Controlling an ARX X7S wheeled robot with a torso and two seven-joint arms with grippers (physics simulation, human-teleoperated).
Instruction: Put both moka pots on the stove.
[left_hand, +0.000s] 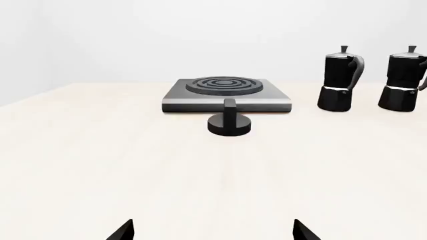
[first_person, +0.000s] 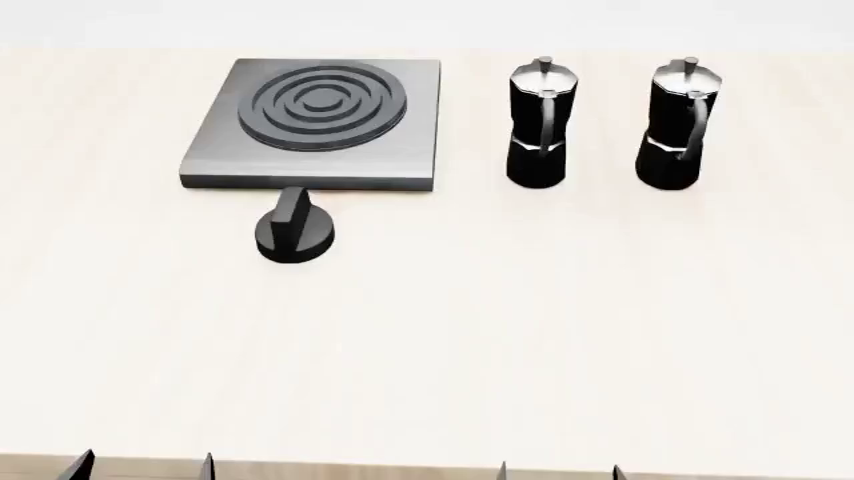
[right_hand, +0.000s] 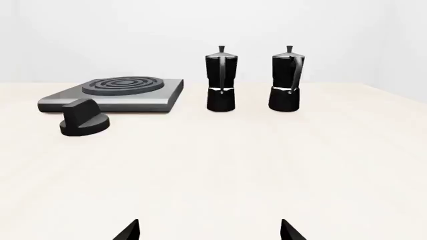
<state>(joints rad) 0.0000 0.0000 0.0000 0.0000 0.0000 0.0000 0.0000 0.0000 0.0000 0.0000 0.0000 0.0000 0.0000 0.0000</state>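
Two black moka pots with silver lids stand upright side by side at the far right of the table, one (first_person: 542, 124) nearer the stove and one (first_person: 677, 124) further right. The stove (first_person: 316, 125), a dark-grey slab with a ring burner, lies at the far left, apart from the pots. My left gripper (first_person: 143, 465) and right gripper (first_person: 558, 470) hover at the table's near edge, both open and empty, far from the pots. The left wrist view shows the stove (left_hand: 227, 94) and both pots (left_hand: 339, 80) (left_hand: 404, 80); the right wrist view shows the stove (right_hand: 113, 93) and pots (right_hand: 220, 80) (right_hand: 287, 80).
A squat black round knob (first_person: 295, 231) with a raised ridge sits on the table just in front of the stove. The pale wooden table (first_person: 534, 330) stretches between the grippers and the objects. A plain white wall (right_hand: 200, 30) stands behind.
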